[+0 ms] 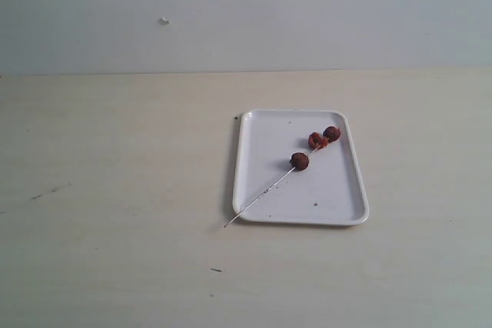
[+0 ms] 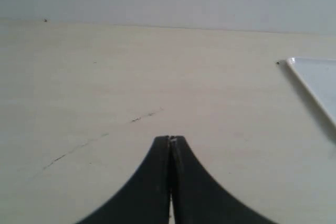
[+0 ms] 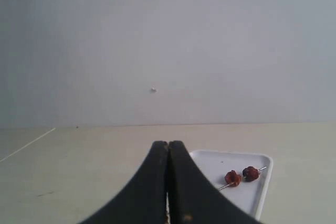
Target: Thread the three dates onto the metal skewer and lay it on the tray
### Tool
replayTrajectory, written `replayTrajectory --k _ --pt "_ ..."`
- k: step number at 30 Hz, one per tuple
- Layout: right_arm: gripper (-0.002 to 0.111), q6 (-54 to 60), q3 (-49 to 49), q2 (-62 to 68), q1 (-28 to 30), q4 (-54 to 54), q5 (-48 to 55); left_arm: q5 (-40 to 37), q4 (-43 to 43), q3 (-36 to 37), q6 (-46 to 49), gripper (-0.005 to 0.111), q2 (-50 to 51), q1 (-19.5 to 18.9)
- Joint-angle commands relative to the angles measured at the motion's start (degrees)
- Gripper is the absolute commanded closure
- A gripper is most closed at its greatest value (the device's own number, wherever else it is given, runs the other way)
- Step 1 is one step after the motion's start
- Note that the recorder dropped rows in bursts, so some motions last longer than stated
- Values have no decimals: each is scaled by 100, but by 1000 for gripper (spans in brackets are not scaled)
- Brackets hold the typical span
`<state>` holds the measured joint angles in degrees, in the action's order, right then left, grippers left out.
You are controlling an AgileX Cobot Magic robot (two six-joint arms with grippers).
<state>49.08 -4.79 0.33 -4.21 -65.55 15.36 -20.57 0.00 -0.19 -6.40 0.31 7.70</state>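
The white tray (image 1: 338, 201) lies right of the table's middle. The thin metal skewer (image 1: 265, 193) rests slantwise across it, its bare end jutting past the tray's near left corner. Three dark red dates are threaded on it: one near the middle (image 1: 299, 160) and two close together at the far end (image 1: 317, 140) (image 1: 331, 134). In the right wrist view, two dates (image 3: 232, 178) (image 3: 250, 172) and the tray (image 3: 261, 192) show beyond my right gripper (image 3: 167, 143), which is shut and empty. My left gripper (image 2: 170, 139) is shut over bare table; a tray corner (image 2: 315, 77) shows beside it. Neither arm appears in the exterior view.
The pale wooden table (image 1: 115, 190) stretches wide on all sides of the tray, with a few small dark scuffs (image 1: 216, 270). A plain grey wall (image 1: 246, 13) stands behind the table.
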Motion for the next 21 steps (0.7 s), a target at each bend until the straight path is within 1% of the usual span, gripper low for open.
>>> replayTrajectory --k 1,4,10,12,13,14,15,17,19,20,21 --pt "108 11 41 -33 -13 0 20 15 0 19 10 107 -31 -10" --pt "108 101 41 -33 -13 29 -36 15 0 19 10 107 -31 -10" --pt "108 646 41 -33 -13 23 -209 15 0 19 10 107 -31 -10" --pt "108 646 41 -33 -13 451 -179 15 0 19 10 107 -31 -10" --pt "108 425 41 -33 1 957 -179 15 0 19 10 107 -31 -10" --pt "108 -7 41 -33 40 1633 -164 15 0 19 10 107 -31 -10" --pt "108 -673 41 -33 91 2262 -154 15 0 19 10 107 -31 -10" --pt "108 -2409 41 -33 230 3929 -154 15 0 19 10 107 -31 -10" --pt "108 -3947 41 -33 366 5324 -35 15 0 19 10 107 -31 -10" --pt "108 -4573 41 -33 431 5923 87 15 0 19 10 107 -31 -10" --pt "108 -4908 41 -33 478 6347 199 15 0 19 10 107 -31 -10"
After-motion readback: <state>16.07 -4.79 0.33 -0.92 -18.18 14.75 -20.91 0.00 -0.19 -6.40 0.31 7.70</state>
